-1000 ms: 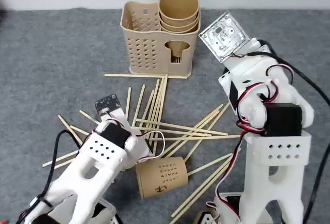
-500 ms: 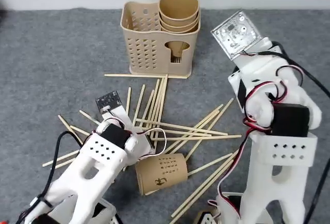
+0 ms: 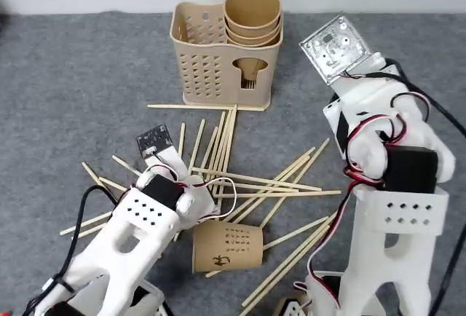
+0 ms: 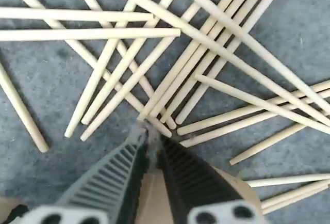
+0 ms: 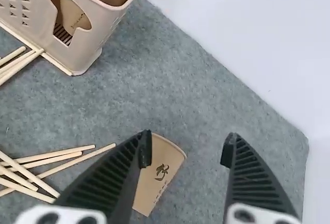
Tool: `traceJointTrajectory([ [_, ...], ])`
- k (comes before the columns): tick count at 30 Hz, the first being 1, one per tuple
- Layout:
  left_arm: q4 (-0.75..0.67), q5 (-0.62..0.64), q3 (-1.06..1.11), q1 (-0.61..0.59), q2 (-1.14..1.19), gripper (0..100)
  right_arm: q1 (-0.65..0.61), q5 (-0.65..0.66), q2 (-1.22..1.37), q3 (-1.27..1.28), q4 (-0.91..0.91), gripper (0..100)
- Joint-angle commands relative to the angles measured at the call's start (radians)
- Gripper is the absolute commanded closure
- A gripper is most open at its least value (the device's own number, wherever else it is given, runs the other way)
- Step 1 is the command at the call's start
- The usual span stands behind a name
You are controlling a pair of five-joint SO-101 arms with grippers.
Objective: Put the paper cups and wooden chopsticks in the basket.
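The beige basket [image 3: 211, 61] stands at the back with stacked paper cups [image 3: 252, 12] in its right half. Several wooden chopsticks [image 3: 247, 185] lie scattered in front of it. A paper cup [image 3: 227, 247] lies on its side by the left arm [image 3: 149, 214]. My left gripper [image 4: 148, 130] is shut, its tips down among the chopsticks [image 4: 206, 53], with that cup's tan wall [image 4: 234, 185] just under it. My right gripper [image 5: 188, 144] hangs open over another paper cup [image 5: 157, 180] lying on the carpet, to the right of the basket [image 5: 56, 22].
The right arm [image 3: 386, 163] rises tall at the right and hides the carpet below it. Grey carpet covers the table, with a white wall [image 5: 247, 38] behind. Bare carpet lies left of the basket and at the far left.
The cup by the left arm rolled from tilted to level. The right arm swung a little to the right. The left gripper edged slightly toward the basket.
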Motion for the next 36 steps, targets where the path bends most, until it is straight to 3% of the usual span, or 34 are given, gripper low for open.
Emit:
traceJointTrajectory([
  [1, -0.015, -0.006, -0.013, 0.002, -0.006, 99, 0.010, 0.003, 0.002, -0.005, -0.022, 76.5],
  [5, -0.008, -0.006, -0.054, 0.002, -0.008, 99, 0.012, 0.003, 0.002, -0.005, -0.067, 76.5],
  [13, 0.087, -0.008, -0.361, 0.002, 0.000, 99, 0.025, 0.003, 0.001, -0.005, -0.074, 83.0],
  [19, 0.189, -0.077, -0.489, 0.002, -0.006, 99, 0.067, 0.000, 0.001, -0.005, -0.074, 83.1],
  [27, 0.198, -0.077, -0.618, -0.005, -0.006, 99, 0.082, -0.109, 0.001, -0.005, -0.067, 83.1],
  [30, 0.193, -0.087, -0.736, -0.063, 0.002, 99, 0.082, -0.109, -0.007, -0.005, -0.065, 83.2],
  [36, 0.095, -0.362, -0.920, -0.272, 0.002, 99, 0.119, -0.109, -0.012, 0.031, -0.064, 83.0],
])
